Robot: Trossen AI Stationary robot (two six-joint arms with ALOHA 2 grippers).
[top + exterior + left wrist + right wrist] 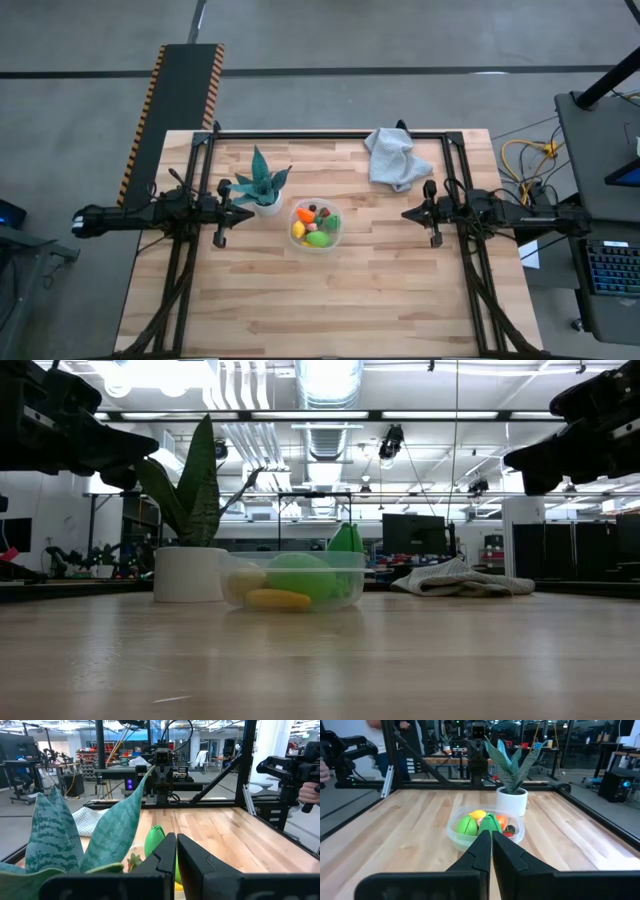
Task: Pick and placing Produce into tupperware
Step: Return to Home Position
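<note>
The pale wood-plank surface [380, 290] carries three things. Near its middle sits the clear tupperware [457, 839], and just beside it, toward the left arm's side, stands the white pot [268, 207] of a spiky teal plant [262, 180]. A crumpled pale grey cloth [395, 160] lies near the far edge, well apart from both.

Potted plant [262, 186] crowds the tupperware [316, 250]; its other sides stand open.

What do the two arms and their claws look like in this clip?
Left arm and right arm: dark, slim, jointed, with black cables alongside. Left claw and right claw: two matte black wedge-shaped fingers each, tapering to narrow tips.
</note>
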